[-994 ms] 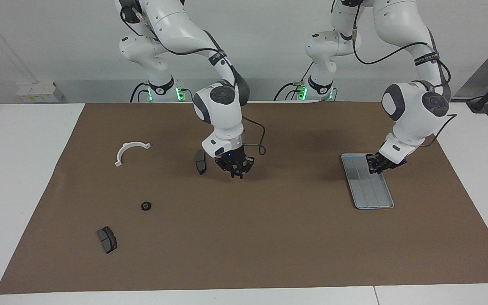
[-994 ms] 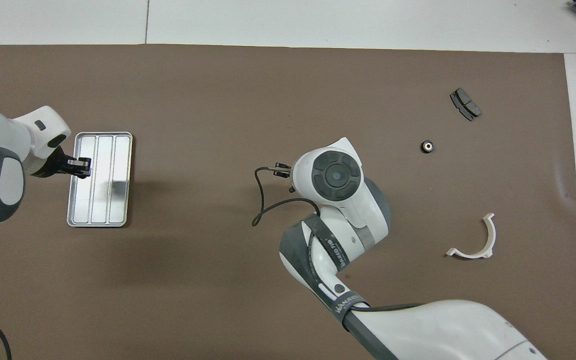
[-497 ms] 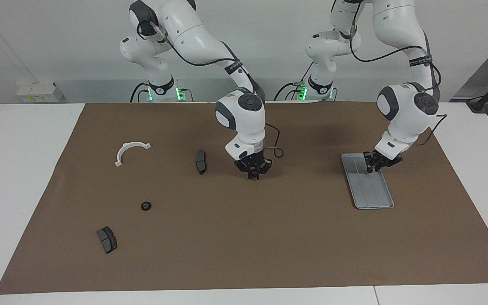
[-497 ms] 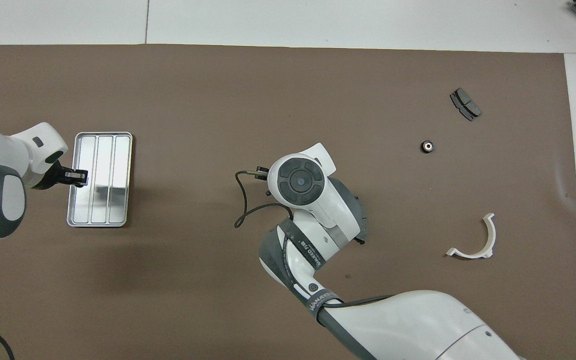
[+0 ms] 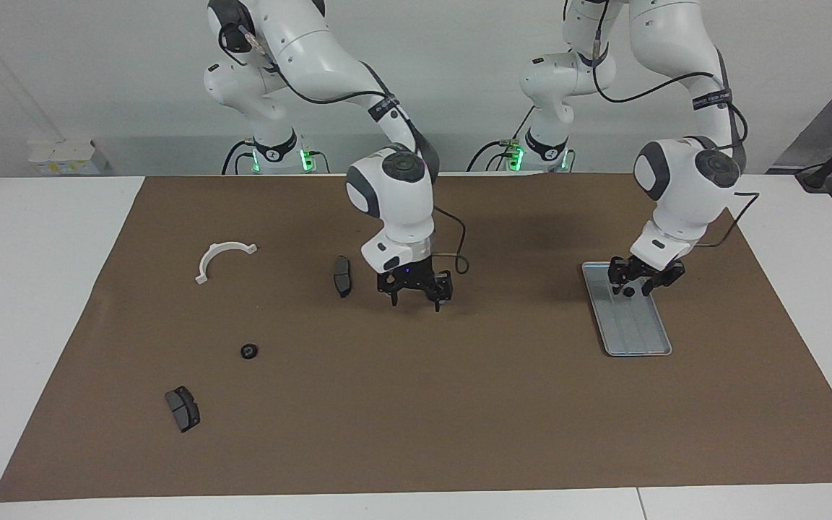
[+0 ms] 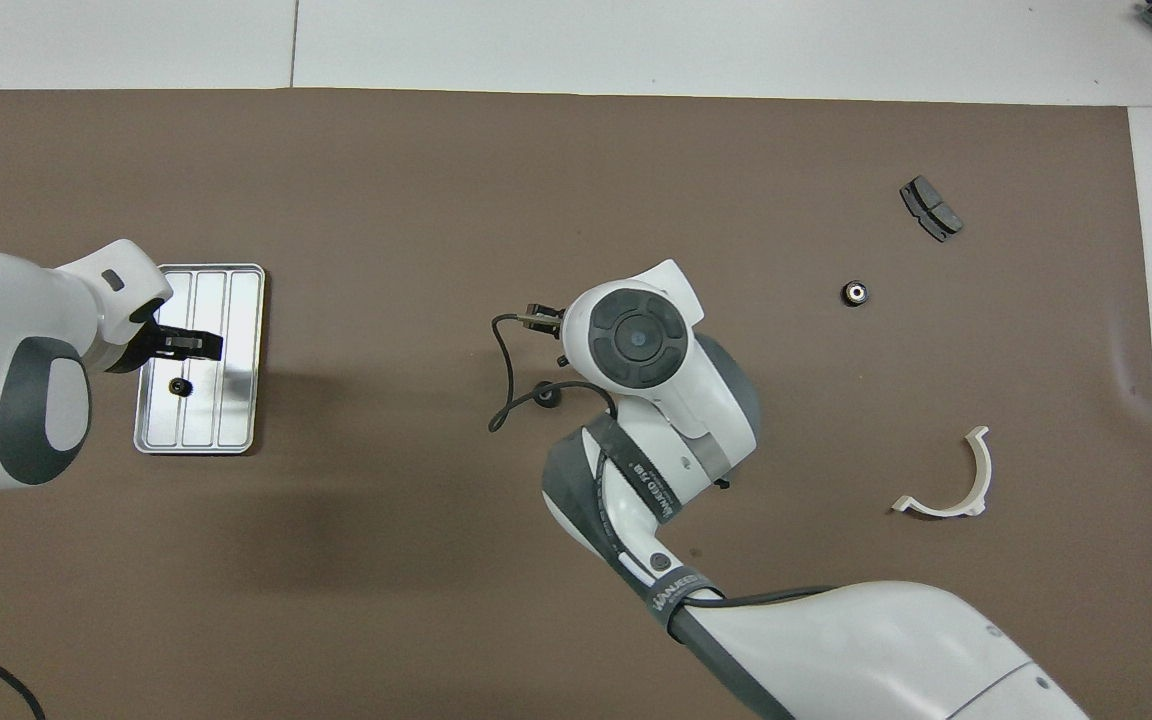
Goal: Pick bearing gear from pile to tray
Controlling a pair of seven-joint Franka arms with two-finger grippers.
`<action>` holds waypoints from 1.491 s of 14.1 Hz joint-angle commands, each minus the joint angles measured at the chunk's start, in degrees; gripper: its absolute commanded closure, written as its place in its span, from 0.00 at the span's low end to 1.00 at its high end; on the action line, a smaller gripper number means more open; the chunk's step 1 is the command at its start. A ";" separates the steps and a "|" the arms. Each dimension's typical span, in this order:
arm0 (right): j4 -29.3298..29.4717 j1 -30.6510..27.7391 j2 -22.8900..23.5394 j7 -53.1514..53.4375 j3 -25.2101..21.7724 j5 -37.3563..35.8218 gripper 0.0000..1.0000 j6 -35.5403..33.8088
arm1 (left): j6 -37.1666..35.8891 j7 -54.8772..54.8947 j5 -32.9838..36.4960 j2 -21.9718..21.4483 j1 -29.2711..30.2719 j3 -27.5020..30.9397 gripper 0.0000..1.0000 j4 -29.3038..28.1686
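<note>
The silver tray (image 5: 638, 334) lies toward the left arm's end of the mat and also shows in the overhead view (image 6: 238, 400). A small black ring (image 5: 627, 292) lies in it (image 6: 177, 385). My left gripper (image 5: 637, 280) hangs open just over that ring (image 6: 191, 345). My right gripper (image 5: 414, 296) is open, low over the mat's middle. A small dark round part (image 6: 546, 395) shows on the mat by its cable. The pile holds a white half-ring bracket (image 5: 217, 249), a brake pad (image 5: 342, 276) beside my right gripper, another pad (image 5: 183, 408) and a black ring (image 5: 248, 351).
The brown mat (image 5: 459, 404) covers the table, with white table edge around it. In the overhead view the bracket (image 6: 978, 480), ring (image 6: 854, 293) and one pad (image 6: 929, 208) lie toward the right arm's end; my right arm hides the other pad.
Both grippers were shut and are now open. A black ring now lies in the tray under my left gripper. My right gripper swung toward the tray, then partly back.
</note>
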 commanded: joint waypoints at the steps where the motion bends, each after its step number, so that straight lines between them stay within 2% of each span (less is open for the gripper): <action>1: -1.13 -4.92 -3.02 -5.06 0.68 -0.90 0.00 -2.86 | 2.45 -11.50 -0.45 -0.16 -7.53 0.53 0.34 -0.01; 3: -1.13 -9.75 -4.16 -12.17 0.76 -0.63 0.00 -5.41 | 5.36 -19.86 -0.45 -0.07 -12.98 0.53 0.34 -0.62; 6: -1.91 -15.73 -4.08 -21.76 0.85 0.07 0.00 -5.51 | 9.83 -23.49 -0.45 0.28 -21.07 0.53 0.34 -1.76; 8: -2.53 -19.25 -3.99 -28.44 0.85 0.94 0.00 -5.42 | 13.35 -27.17 -0.45 2.90 -25.38 0.61 0.34 -1.68; 10: -2.80 -22.50 -3.38 -32.49 0.85 1.65 0.00 -4.98 | 20.71 -29.73 -0.45 7.03 -29.25 0.61 0.34 -1.42; 12: -2.80 -25.49 -2.33 -37.49 0.85 1.74 0.00 -3.84 | 25.65 -31.32 -0.45 9.76 -31.19 0.61 0.34 -0.54; 15: -3.06 -27.00 0.48 -39.98 0.94 2.79 0.00 -1.56 | 26.20 -31.41 -0.45 10.55 -33.39 0.53 0.35 0.16; 18: -5.78 -27.26 1.81 -39.98 0.94 2.88 0.00 3.18 | 25.85 -31.41 -0.45 11.09 -35.06 0.53 0.35 0.87; 21: -7.19 -27.88 1.81 -40.16 0.94 2.88 0.00 3.99 | 25.32 -31.32 -0.45 11.18 -36.12 0.53 0.42 0.52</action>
